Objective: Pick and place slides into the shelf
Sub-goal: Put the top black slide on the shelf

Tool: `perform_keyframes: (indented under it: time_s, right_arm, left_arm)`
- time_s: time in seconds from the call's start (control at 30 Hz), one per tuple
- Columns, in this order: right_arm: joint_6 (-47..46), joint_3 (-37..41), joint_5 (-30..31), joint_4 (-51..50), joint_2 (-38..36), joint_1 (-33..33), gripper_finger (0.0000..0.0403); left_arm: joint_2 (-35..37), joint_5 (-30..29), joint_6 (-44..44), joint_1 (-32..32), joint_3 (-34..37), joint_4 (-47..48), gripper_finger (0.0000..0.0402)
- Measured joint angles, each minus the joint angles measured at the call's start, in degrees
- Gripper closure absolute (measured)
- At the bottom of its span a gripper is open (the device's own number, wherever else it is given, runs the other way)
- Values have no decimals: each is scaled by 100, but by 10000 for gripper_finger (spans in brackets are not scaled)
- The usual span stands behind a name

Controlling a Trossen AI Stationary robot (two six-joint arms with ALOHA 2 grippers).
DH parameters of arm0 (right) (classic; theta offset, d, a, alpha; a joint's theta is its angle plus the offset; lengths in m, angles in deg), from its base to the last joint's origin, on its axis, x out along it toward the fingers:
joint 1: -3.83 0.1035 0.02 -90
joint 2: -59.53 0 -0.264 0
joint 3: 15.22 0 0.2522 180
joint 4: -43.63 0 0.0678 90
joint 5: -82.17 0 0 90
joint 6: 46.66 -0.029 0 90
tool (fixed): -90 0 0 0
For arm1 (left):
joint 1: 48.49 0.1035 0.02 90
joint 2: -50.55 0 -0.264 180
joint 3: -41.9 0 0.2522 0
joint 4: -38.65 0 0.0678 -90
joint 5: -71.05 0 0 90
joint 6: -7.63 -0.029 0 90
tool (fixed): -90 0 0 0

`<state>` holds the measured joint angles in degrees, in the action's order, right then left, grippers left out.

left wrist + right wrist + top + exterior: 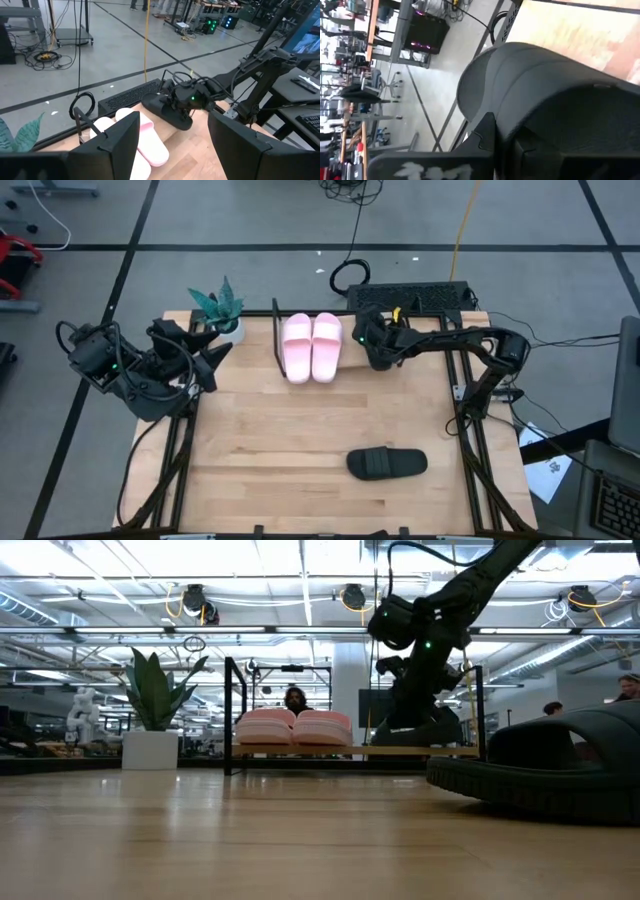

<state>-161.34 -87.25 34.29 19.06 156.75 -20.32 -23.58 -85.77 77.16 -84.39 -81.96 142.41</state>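
The pale pink pair (pixel 312 346) lies side by side on the shelf (pixel 350 751) at the table's far edge, left of its middle; it also shows in the low view (pixel 293 727). My right gripper (pixel 372 348) is shut on one black slide (pixel 169 113) at the shelf's right part, just right of the pink pair. The other black slide (pixel 387 463) lies sole down on the table near the right front and looms large in the low view (pixel 545 765). My left gripper (pixel 205 358) is open and empty at the table's far left. My right gripper holds the black slide (pixel 535 85) from the table's right side, slanting down. The slide fills the wrist view and hides the place of contact, so which part the fingers are on cannot be told. In the low view the slide (pixel 415 732) sits low at the shelf board, tilted.
A potted plant (pixel 220 312) stands at the far left beside the shelf's black wire end frame (pixel 276 332). A black keyboard-like unit (pixel 410 295) and cables lie beyond the far edge. The table's middle (pixel 300 430) is bare wood. People show far off in the room.
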Motion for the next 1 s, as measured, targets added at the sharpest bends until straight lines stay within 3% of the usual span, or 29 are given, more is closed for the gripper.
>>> perform_keyframes:
  time_s: [0.2, 0.7, 1.0]
  right_arm:
    - [60, -8, 97, 32, -3, 5, 403]
    - [1315, -474, 423, -55, -202, -184, 403]
    - [961, -473, 407, -615, -187, -190, 403]
  left_arm:
    - [0, 86, -4, -2, 0, 0, 165]
    - [0, 145, -29, -2, 0, 0, 165]
    - [0, 211, -62, -2, 0, 1, 165]
